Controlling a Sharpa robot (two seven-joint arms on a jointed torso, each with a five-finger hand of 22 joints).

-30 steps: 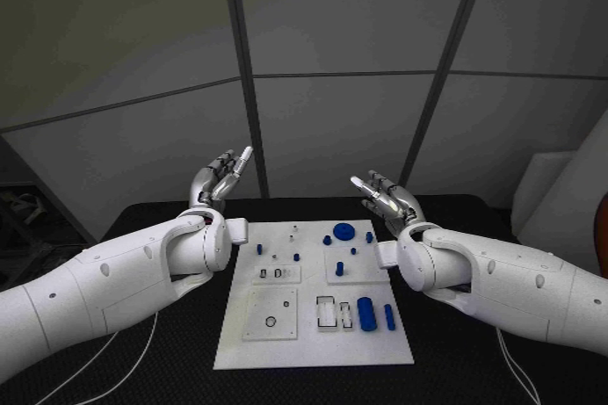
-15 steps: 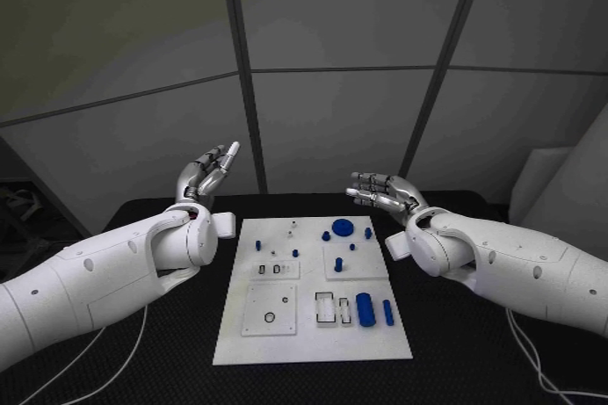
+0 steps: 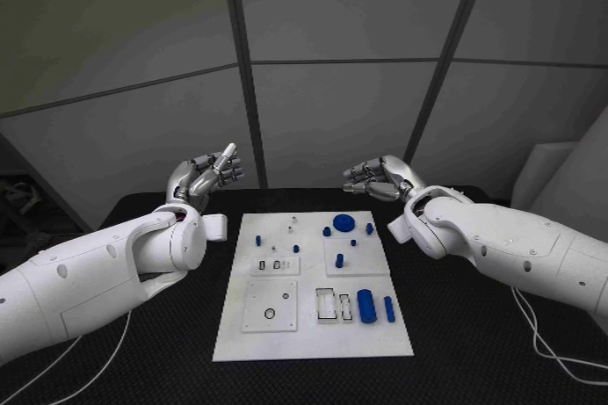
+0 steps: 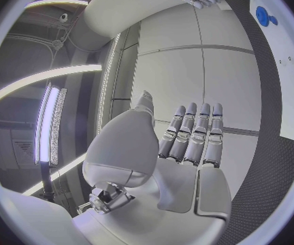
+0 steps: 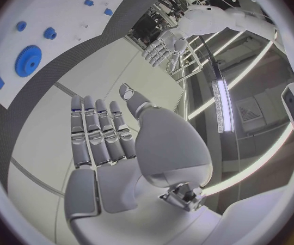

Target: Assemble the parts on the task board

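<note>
From the head view, you've got the task board point(image 3: 313, 286) sitting in the middle of the black worktop point(image 3: 469, 335), with the blue parts scattered over it: a round gear-like disc point(image 3: 343, 220) at the far end, small pegs point(image 3: 297, 248) mid-board, and a fat blue cylinder point(image 3: 366, 306) with a thinner bar point(image 3: 389, 309) beside it nearer the robot. The left robot hand point(image 3: 203, 180) and right robot hand point(image 3: 378, 178) both hang up in the air beyond the board's far edge, well apart from any part, partly closed and holding nothing.

Left wrist view: the left robot hand's fingers point(image 4: 195, 136) are partly bent and closing, palm bare.

Right wrist view: same deal, fingers point(image 5: 98, 130) partly bent and nothing in them, the blue disc point(image 5: 29, 60) far off.

So nothing's picked yet, I'd say. Bring one hand down over a single part, come at it from above, and keep the other hand off the board so you don't knock pegs over.
</note>
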